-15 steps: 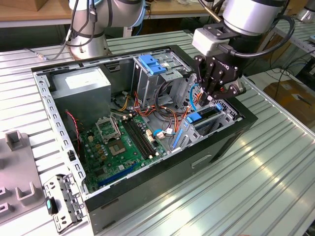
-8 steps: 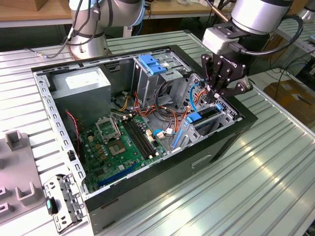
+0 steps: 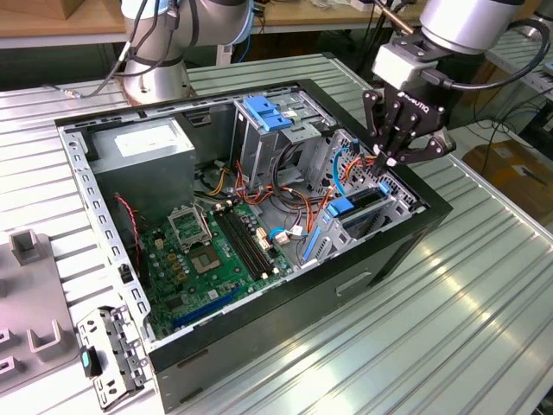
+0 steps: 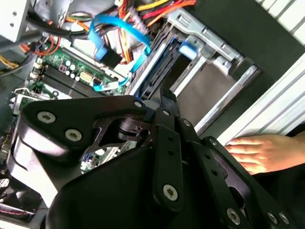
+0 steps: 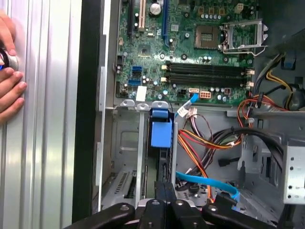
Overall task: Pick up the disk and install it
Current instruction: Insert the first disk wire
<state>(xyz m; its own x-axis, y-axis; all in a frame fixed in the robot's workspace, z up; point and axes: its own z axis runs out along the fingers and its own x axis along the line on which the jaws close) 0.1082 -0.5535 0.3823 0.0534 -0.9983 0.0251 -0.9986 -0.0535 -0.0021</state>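
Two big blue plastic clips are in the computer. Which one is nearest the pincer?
The blue bracket in the low drive bay beside the pincer; the other blue piece tops the tall cage, farther away.

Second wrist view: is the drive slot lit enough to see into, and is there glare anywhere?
In the second wrist view the slot around the disk is dark and the black tool covers the foreground; in the first wrist view the motherboard is evenly lit, while the ribbed table reflects bright stripes; in the exterior view the case interior is evenly lit.
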